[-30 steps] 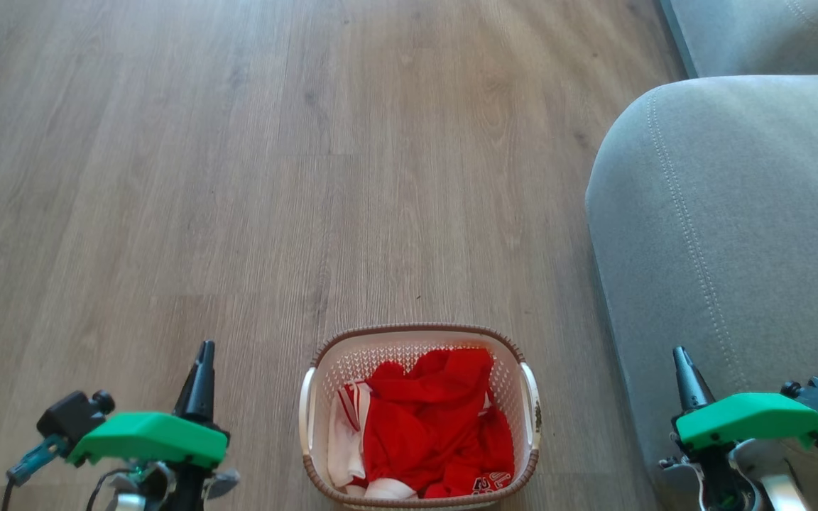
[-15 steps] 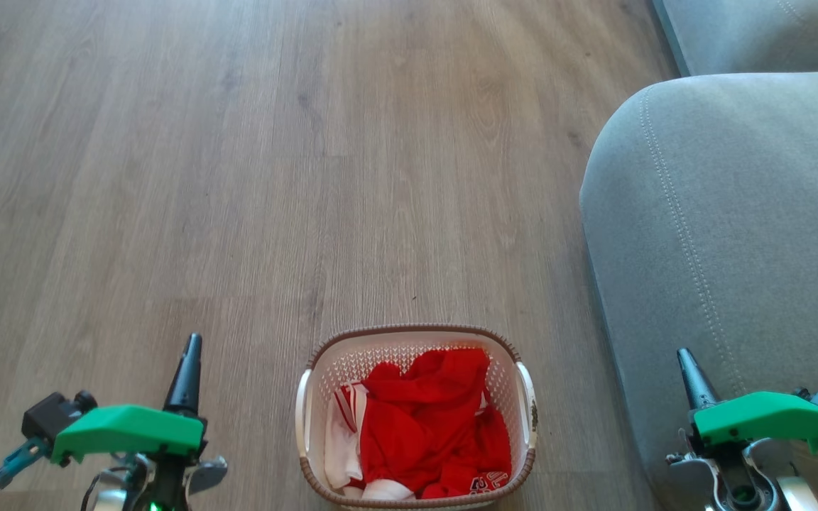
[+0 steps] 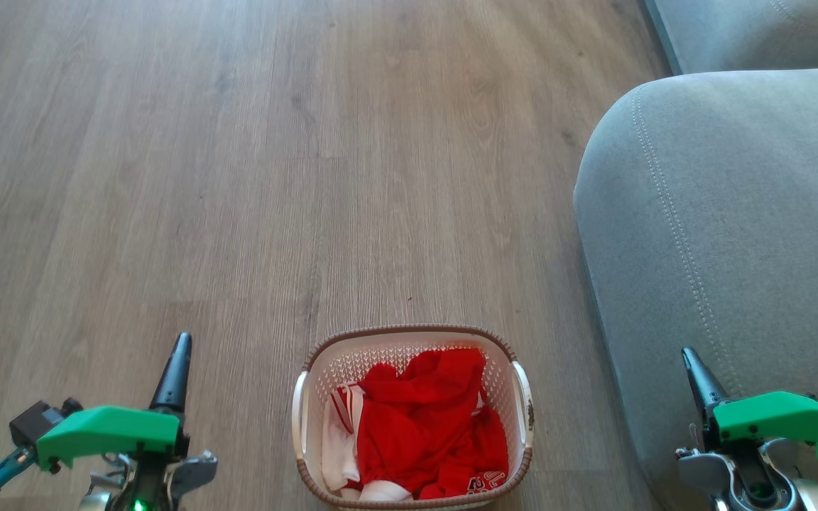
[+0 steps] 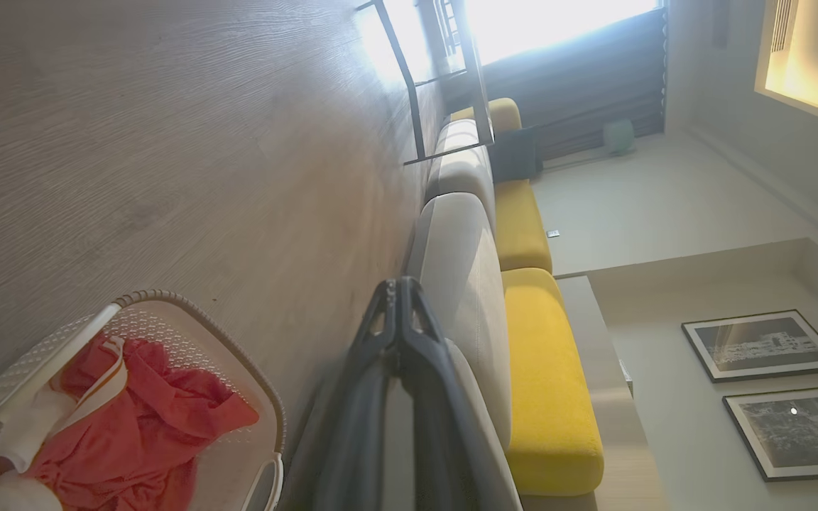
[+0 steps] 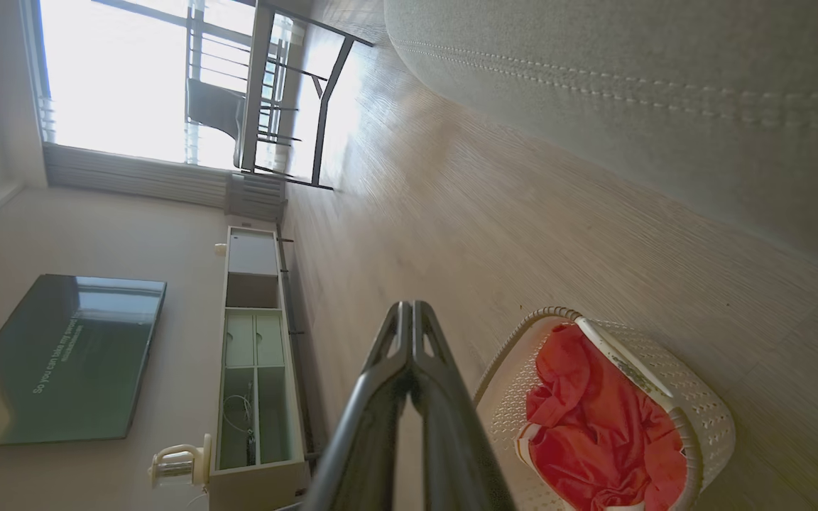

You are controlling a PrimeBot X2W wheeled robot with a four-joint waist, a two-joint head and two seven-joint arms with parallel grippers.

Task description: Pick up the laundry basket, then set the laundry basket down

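The laundry basket (image 3: 409,331) is seen standing upright on the wooden floor (image 3: 238,177), inward of the left claw (image 3: 180,345) and inward of the right claw (image 3: 689,356). It is set apart from both and lies about level with their fingers. Red and white clothes (image 3: 423,419) are heaped inside it. Each claw is held with its fingers pressed together and nothing pinched, as is shown along the fingers in both wrist views. Neither white handle is touched. Such a scene is fitted equally by a basket waiting to be lifted and by one already lifted and put back down, and which it is cannot be settled here. Beneath the right claw and to its outer side a grey sofa (image 3: 721,213) is found, its arm near the basket's right handle (image 3: 525,404), so little room is judged to be left for a reach on that side. Far ahead of the right claw, a dark-framed table (image 5: 295,106) is made out by a bright window.
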